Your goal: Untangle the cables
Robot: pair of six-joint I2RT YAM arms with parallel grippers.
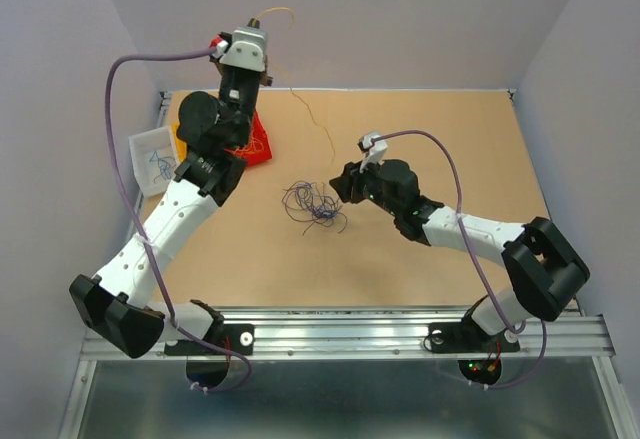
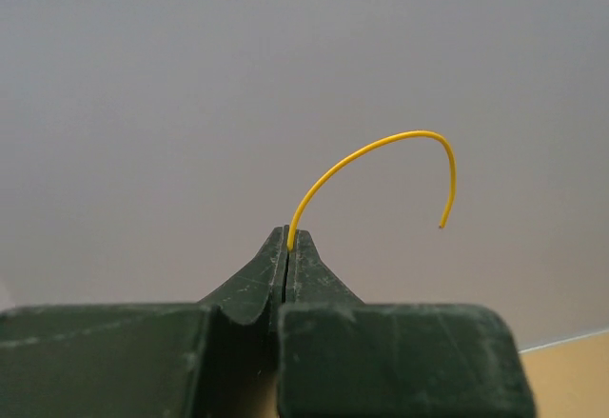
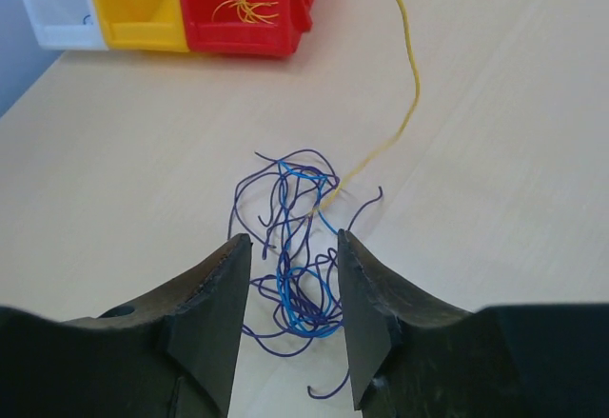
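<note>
A tangle of thin blue and purple cables (image 1: 313,204) lies mid-table. One yellow cable (image 1: 312,111) runs from that tangle up to my left gripper (image 1: 256,22), which is raised high at the back and shut on it. In the left wrist view the yellow cable (image 2: 409,133) arcs out of the closed left gripper (image 2: 288,237). My right gripper (image 1: 343,189) hovers at the tangle's right side. In the right wrist view the right gripper (image 3: 290,242) is open, the tangle (image 3: 295,304) lying on the table between and below its fingers, and the yellow cable (image 3: 415,85) leads away from it.
Three small bins stand at the left back of the table: a red bin (image 3: 243,4) holding several yellow wires, a yellow bin (image 3: 143,4) and a white bin (image 3: 62,4). In the top view the white bin (image 1: 150,159) holds blue wire. Lilac arm cords loop beside both arms.
</note>
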